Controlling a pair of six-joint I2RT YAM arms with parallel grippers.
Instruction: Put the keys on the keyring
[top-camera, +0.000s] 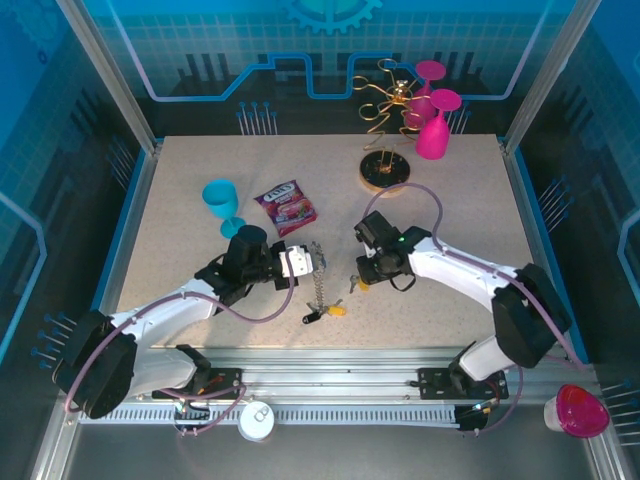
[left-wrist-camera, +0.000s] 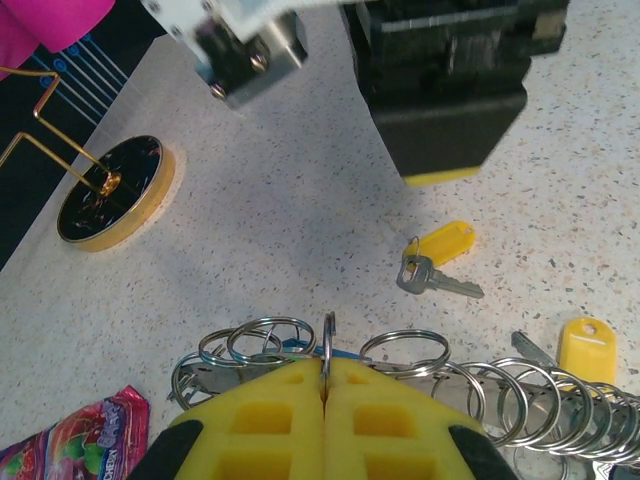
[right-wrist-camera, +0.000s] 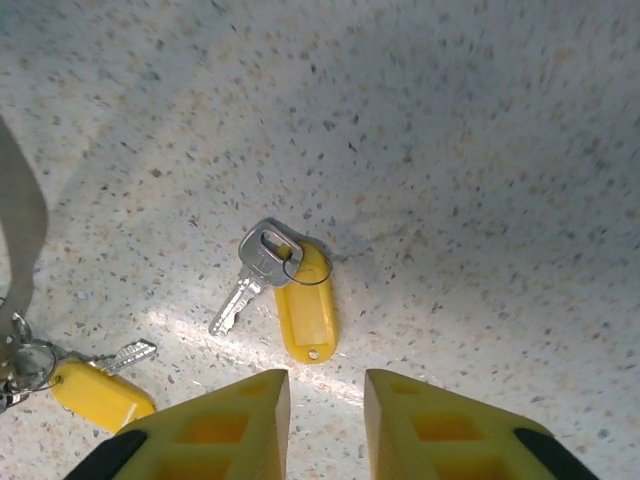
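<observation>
Gripping thin dark-grey metal keyring (left-wrist-camera: 327, 338) edge-on between closed yellow jaws: left hand (left-wrist-camera: 325, 390). Silvery ring chain (left-wrist-camera: 520, 400) trails to its right. Right hand (right-wrist-camera: 327, 405) open, jaws apart, empty, just above silver key with yellow plastic tag (right-wrist-camera: 300, 300) lying flat on speckled desk (right-wrist-camera: 450, 150). Second yellow-tagged key (right-wrist-camera: 95, 388) lies left of right hand.
</observation>
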